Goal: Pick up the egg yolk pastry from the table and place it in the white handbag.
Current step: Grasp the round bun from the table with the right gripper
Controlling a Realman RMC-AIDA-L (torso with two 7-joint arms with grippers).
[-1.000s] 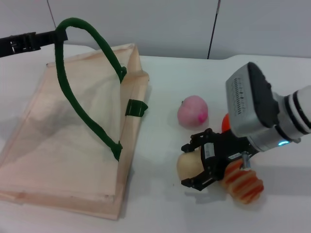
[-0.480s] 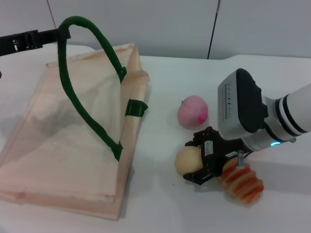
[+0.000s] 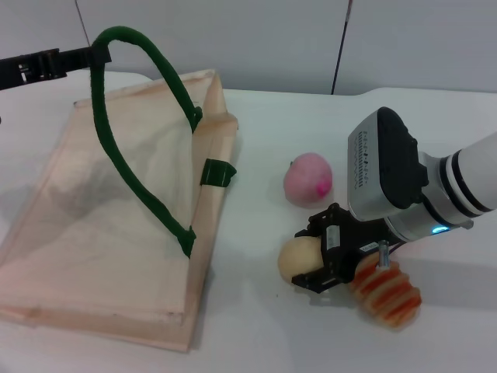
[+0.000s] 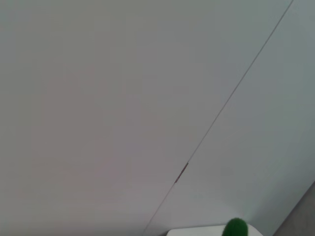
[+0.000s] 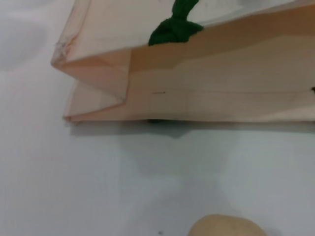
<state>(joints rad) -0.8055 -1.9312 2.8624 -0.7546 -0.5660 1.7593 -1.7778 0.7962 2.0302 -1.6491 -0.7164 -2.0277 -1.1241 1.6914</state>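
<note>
The egg yolk pastry [image 3: 297, 259], a pale cream ball, rests on the white table right of the bag; it also shows in the right wrist view [image 5: 227, 227]. My right gripper [image 3: 309, 257] has its black fingers closing on the pastry's two sides, low at the table. The white handbag [image 3: 93, 225] lies flat at the left, its side toward the pastry [image 5: 221, 83]. My left gripper [image 3: 97, 56] at the far left holds one green handle [image 3: 140, 186] raised in an arch; a tip of the handle [image 4: 235, 228] shows in the left wrist view.
A pink round bun [image 3: 308, 178] lies just beyond the pastry. An orange-striped ridged roll [image 3: 388, 291] lies under the right wrist, beside the gripper. A grey wall stands behind the table.
The right gripper's fingers have narrowed around the pastry and it shifted slightly toward the bag. The left arm and raised handle barely moved.
</note>
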